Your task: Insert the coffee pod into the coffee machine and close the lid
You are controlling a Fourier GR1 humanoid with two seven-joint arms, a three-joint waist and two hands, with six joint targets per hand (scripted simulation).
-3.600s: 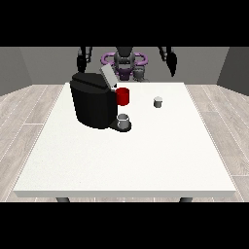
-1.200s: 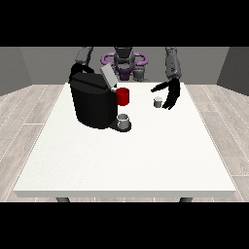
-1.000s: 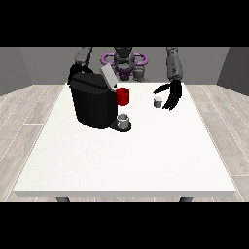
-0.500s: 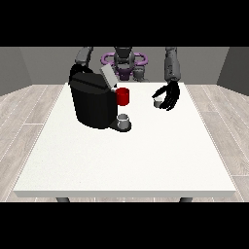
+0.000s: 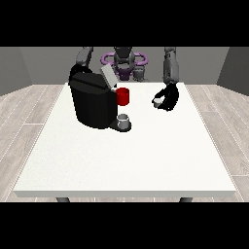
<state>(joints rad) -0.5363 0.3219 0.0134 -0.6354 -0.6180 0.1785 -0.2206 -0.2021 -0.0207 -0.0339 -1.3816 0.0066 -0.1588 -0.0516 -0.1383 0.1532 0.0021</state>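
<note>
The small white pod [image 5: 157, 101] is clasped by the curled hand at the view's right [image 5: 168, 97], right of the open-lidded coffee machine [image 5: 92, 99] on the desk [image 5: 146, 155].

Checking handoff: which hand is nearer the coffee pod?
Left. The hand at the view's right is at the coffee pod, fingers curled round it. The other hand is hidden behind the coffee machine, farther off.

The hand at the view's right [image 5: 168, 98] came down from beside the robot's shoulder to the coffee pod [image 5: 157, 102] and closed around it.
</note>
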